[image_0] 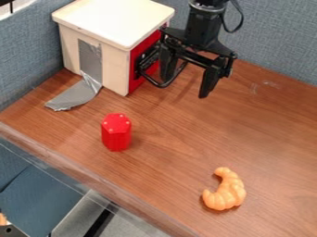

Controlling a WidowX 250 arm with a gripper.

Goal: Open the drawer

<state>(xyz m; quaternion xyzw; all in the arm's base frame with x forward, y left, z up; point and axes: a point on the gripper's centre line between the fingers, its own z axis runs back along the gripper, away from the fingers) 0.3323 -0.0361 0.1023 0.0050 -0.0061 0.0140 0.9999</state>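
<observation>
Well, the red drawer point(136, 84) sits closed in its box point(112, 23).

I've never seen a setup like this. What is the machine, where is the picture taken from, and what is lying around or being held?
The machine is a black robot arm coming in from the top edge. Its two-finger gripper is open, hanging by a cream box with a red front and a black handle. One finger overlaps the handle in view; whether they touch, I can't tell. Nothing is held between the fingers.

A single camera looks down at a slant on the wooden table. Also there: a red block, a toy croissant and silver tape on the box's side.
</observation>
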